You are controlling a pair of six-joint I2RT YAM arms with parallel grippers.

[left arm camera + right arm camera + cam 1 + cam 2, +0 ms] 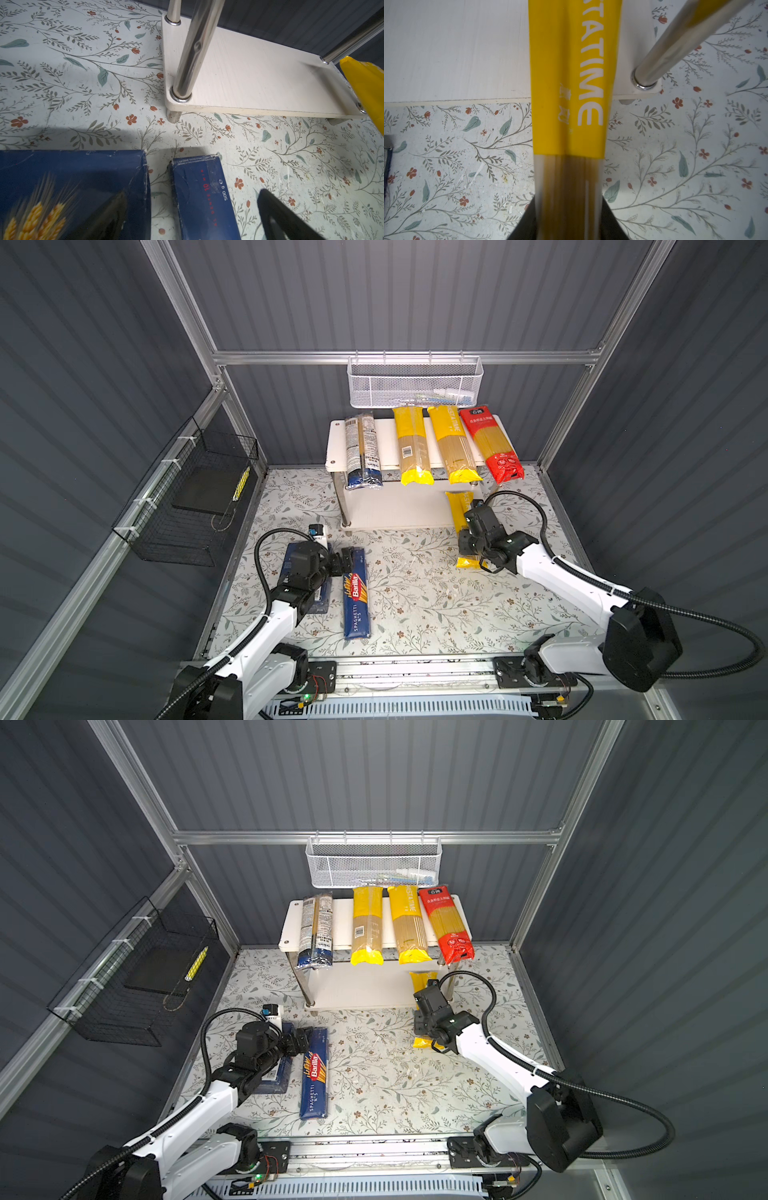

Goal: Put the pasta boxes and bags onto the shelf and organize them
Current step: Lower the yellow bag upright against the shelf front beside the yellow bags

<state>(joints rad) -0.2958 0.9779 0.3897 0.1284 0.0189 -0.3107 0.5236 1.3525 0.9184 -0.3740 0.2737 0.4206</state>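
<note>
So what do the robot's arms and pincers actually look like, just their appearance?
The left arm and right arm have glossy white shells with bulky black joint housings. A black ribbed cable hose loops alongside each arm. The left pincer and right pincer are matte black with tapered fingers. No markings can be read on them.

white left arm (274, 622), white right arm (557, 576), black joints, black ribbed cables (258, 568), black fingers (268, 199)

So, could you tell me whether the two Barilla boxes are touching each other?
Apart: the left wrist view shows floral tabletop between the wide box and the spaghetti box.
</note>
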